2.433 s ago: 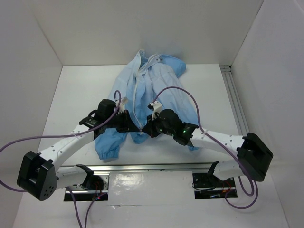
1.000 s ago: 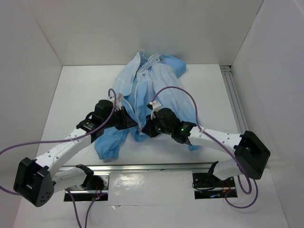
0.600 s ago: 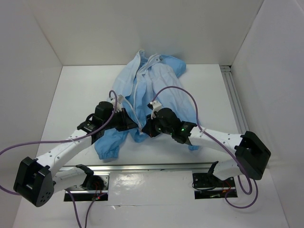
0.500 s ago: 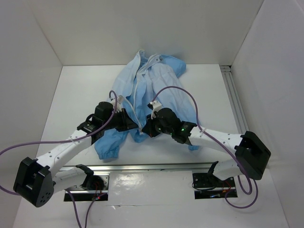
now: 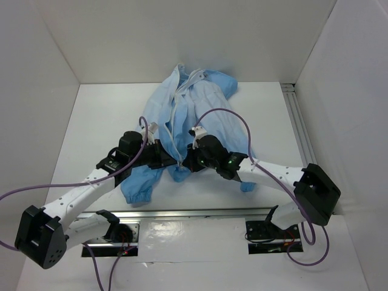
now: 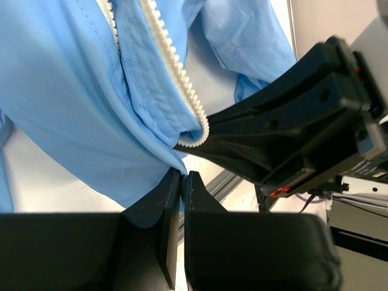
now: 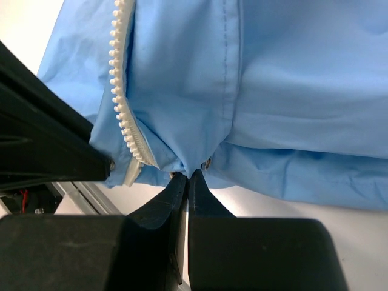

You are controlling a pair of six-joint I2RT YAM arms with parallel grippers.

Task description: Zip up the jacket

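The light-blue jacket (image 5: 200,109) lies on the table, collar at the far side, front open, with white zipper strips (image 5: 176,115) running down it. My left gripper (image 5: 174,161) is shut on the jacket's bottom hem at the left front edge; in the left wrist view the gripper (image 6: 183,176) pinches blue fabric just below the zipper teeth (image 6: 182,73). My right gripper (image 5: 185,162) is shut on the hem of the right front edge; in the right wrist view the gripper (image 7: 187,177) pinches fabric beside the white zipper end (image 7: 127,151). The two grippers nearly touch.
A white table (image 5: 97,121) sits between white walls. A metal rail (image 5: 200,213) runs along the near edge, another (image 5: 301,133) along the right side. Purple cables (image 5: 236,121) loop over both arms. A gathered cuff (image 5: 136,194) lies near the left arm.
Both grippers have stayed on the jacket's bottom hem and have barely moved. The right arm has turned slightly.
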